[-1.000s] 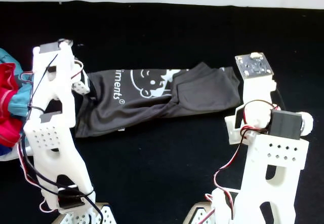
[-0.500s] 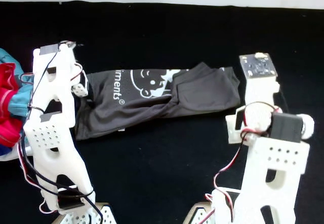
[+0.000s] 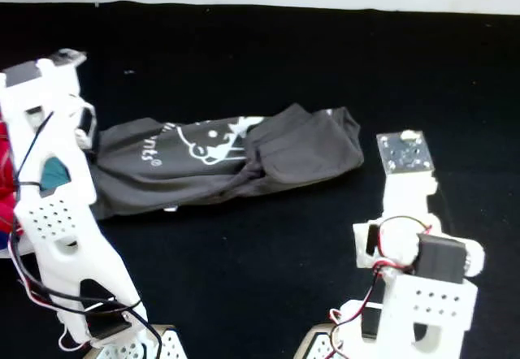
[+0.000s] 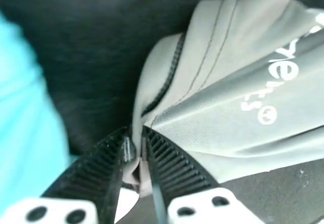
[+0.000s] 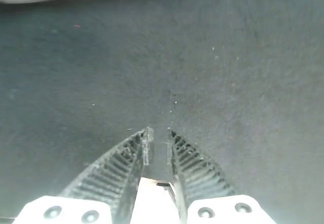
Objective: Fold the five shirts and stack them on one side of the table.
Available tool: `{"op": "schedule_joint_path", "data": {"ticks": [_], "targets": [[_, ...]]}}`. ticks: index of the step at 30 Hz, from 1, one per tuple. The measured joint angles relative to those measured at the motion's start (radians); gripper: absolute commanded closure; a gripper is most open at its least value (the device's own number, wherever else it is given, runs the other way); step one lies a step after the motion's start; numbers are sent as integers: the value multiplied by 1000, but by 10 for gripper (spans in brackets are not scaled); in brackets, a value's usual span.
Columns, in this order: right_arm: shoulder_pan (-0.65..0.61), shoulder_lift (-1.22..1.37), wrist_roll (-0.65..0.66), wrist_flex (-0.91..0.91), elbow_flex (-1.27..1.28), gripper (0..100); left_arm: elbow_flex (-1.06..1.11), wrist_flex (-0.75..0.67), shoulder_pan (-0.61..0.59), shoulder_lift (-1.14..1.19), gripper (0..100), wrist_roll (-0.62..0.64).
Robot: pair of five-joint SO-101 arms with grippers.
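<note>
Left gripper [image 4: 136, 144] is clamped tight on the edge seam of the grey shirt [image 3: 244, 152], thin pinch of fabric between the pads, no gap visible. Right gripper [image 5: 158, 135] is cracked open a sliver, empty, hanging over bare black table [image 3: 268, 286] in the lower right of the high frame, well apart from the shirt. The shirt lies as a long folded strip across the middle of the high view, its left end at the left arm, its right end loose right of centre. My read: the step is hauling the folded shirt to the pile [image 3: 6, 184] at the left edge. To do it well: keep the pinch shut the whole way, since the grip is only on the seam and could slip. Pull along the strip's long axis, not sideways, so the layers don't shear open. Go slow; the cloth-on-cloth drag will likely bunch the trailing end. Lift the held end enough to clear the pile's edge before laying it over, then let go only once it sits flat. The right arm could pin or carry the loose end if the fold starts to open. Count: two arms, one grey shirt on the open table, one pile showing red and teal fabric. How many shirts are in that pile I can't tell.
</note>
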Motion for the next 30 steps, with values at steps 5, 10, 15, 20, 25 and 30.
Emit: {"op": "schedule_joint_path", "data": {"ticks": [5, 10, 15, 20, 25, 30], "targets": [[129, 0, 115, -272, 233, 943, -126, 46, -23, 0, 991, -3], [230, 0, 153, -563, 493, 943, -107, 51, 26, -17, 991, 11], [255, 0, 153, -779, 689, 943, -14, 52, 181, -183, 991, 48], [256, 0, 153, -855, 764, 943, 41, 52, 330, -331, 991, 52], [258, -15, 153, -921, 838, 943, 46, 52, 489, -437, 991, 55], [262, -18, 153, -951, 861, 943, 46, 54, 660, -476, 991, 55]]}}
